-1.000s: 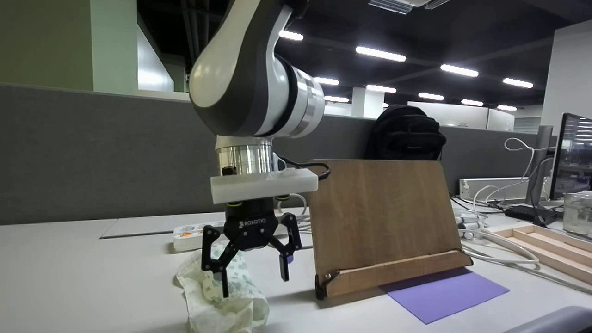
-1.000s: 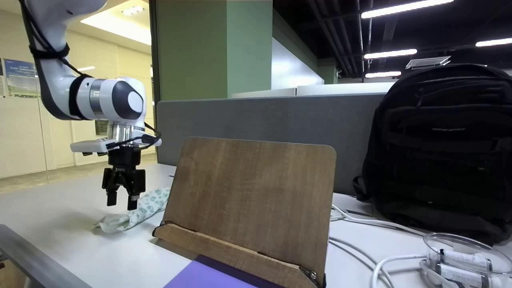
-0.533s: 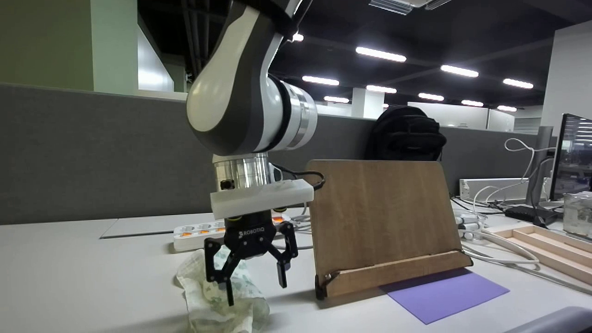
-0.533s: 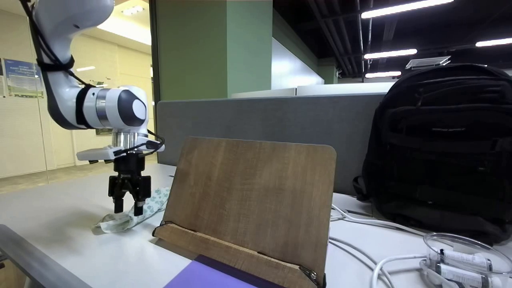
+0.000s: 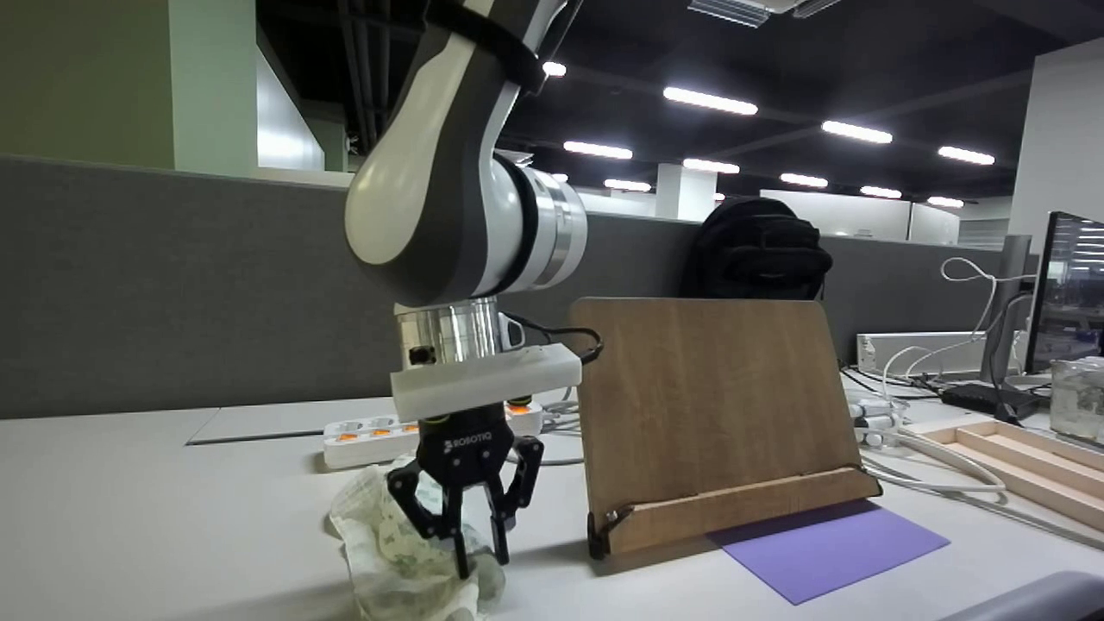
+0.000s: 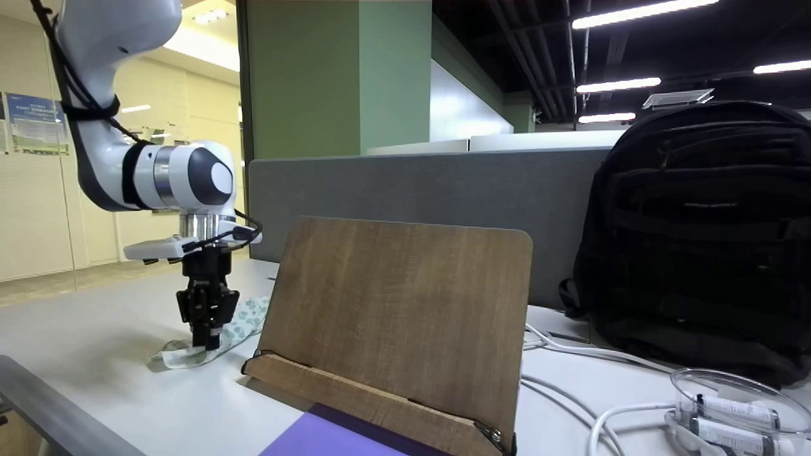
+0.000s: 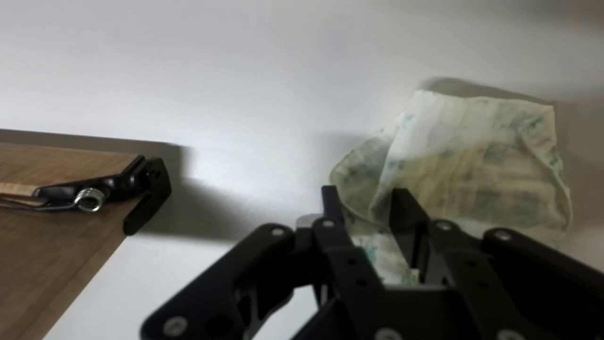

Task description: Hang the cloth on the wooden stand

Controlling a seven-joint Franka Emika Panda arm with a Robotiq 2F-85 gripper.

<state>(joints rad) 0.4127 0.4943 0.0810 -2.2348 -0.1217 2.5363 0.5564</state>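
Note:
The cloth (image 5: pixel 388 552), pale with green print, lies crumpled on the table in both exterior views. My gripper (image 5: pixel 482 565) points down at its near end, fingertips low at the fabric. From the wrist view, a fold of the cloth (image 7: pixel 476 179) lies between and beneath the fingers of the gripper (image 7: pixel 364 192); the jaws are partly closed with a clear gap and do not pinch it. The wooden stand (image 6: pixel 399 323) stands upright and leaning back, with a ledge along its bottom. One lower corner of the stand (image 7: pixel 56 255) shows at the left of the wrist view.
A purple sheet (image 5: pixel 832 548) lies under the stand's front. Behind the gripper is a white power strip (image 5: pixel 371 440). A black backpack (image 6: pixel 703 247), loose white cables (image 6: pixel 570 405) and a clear container (image 6: pixel 741 411) sit beyond the stand. A grey partition (image 5: pixel 216 293) borders the table.
My gripper has come down to the cloth, and its fingers have moved much closer together over the last half second. The cloth and the stand look almost unmoved.

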